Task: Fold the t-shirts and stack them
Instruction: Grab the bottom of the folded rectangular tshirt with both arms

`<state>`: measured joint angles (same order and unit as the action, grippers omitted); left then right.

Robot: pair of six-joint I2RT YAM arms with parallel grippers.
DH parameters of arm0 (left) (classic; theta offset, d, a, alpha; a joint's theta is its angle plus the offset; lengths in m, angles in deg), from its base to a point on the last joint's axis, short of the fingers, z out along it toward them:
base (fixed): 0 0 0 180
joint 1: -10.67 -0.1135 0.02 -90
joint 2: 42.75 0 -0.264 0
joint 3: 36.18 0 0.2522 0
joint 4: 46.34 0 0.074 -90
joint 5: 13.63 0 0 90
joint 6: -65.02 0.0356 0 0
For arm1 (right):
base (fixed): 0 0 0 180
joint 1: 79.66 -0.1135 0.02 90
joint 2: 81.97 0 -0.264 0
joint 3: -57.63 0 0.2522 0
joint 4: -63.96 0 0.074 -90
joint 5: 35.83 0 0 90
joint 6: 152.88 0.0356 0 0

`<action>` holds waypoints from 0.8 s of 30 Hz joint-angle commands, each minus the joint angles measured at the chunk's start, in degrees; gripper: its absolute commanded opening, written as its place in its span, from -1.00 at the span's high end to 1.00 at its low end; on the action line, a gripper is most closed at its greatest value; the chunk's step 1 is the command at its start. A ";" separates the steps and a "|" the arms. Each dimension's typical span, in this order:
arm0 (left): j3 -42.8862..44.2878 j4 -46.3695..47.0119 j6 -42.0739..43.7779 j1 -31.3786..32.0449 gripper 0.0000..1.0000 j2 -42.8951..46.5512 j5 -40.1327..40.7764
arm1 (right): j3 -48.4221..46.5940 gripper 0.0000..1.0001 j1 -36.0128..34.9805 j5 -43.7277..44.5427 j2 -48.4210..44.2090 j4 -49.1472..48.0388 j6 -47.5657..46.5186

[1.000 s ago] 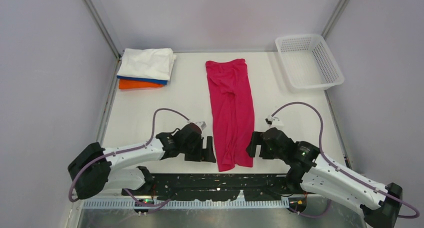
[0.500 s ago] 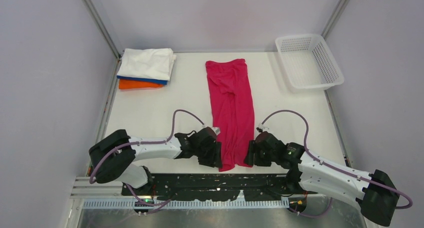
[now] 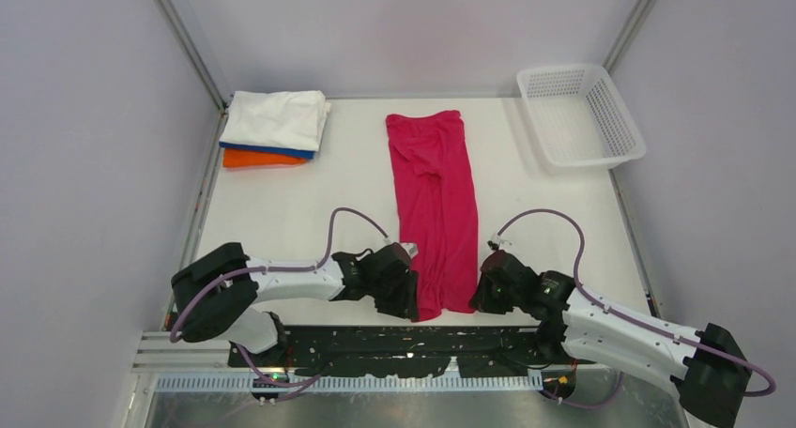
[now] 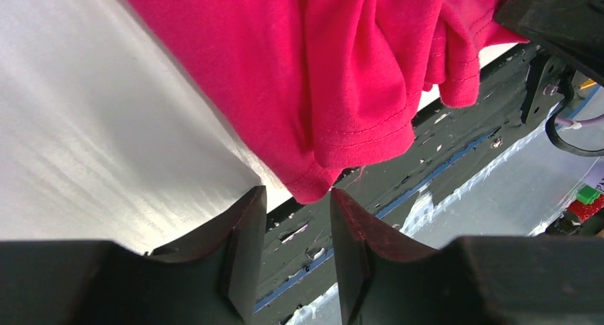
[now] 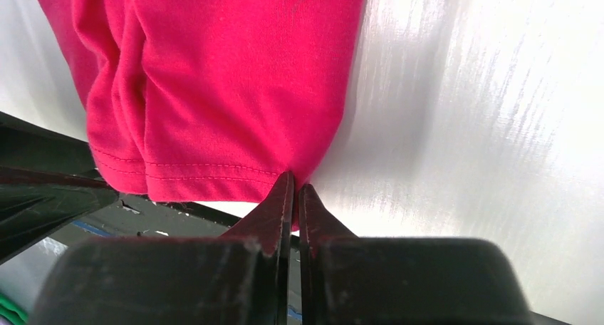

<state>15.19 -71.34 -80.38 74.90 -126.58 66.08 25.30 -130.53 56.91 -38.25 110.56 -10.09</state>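
A magenta-red t-shirt lies folded into a long narrow strip down the middle of the table. Its near hem reaches the table's front edge. My left gripper sits at the hem's left corner. In the left wrist view its jaws stand apart, and the shirt's corner rests just at the tips, not pinched. My right gripper is at the right corner, and in its wrist view it is shut on the edge of the shirt. Folded white, blue and orange t-shirts are stacked at the back left.
A white mesh basket stands at the back right corner. The black base plate runs just below the table's front edge, under both grippers. Grey walls close in the left and right sides.
Both arms came in to the shirt's near corners and lowered. The right gripper closed onto the right corner, and the left jaws narrowed around the left corner.
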 commanded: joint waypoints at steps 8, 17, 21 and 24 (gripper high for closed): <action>4.25 -2.66 1.17 1.59 0.62 -5.15 2.48 | 0.19 0.90 0.09 3.64 -6.33 2.87 2.43; 0.94 -5.56 1.80 1.77 1.00 4.15 8.44 | 0.24 0.90 0.01 0.50 -7.04 1.39 0.18; -0.22 -7.55 2.95 2.50 1.00 8.15 8.17 | 1.47 0.89 0.03 -5.55 -7.97 -1.65 -1.25; -0.69 -9.20 3.57 2.75 1.00 9.32 6.93 | 2.64 0.89 -0.77 -10.91 -6.56 -7.01 -1.20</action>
<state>15.32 -77.79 -78.65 76.97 -119.56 72.73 26.87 -130.53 53.48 -45.64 111.02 -10.26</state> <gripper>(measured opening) 0.015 0.072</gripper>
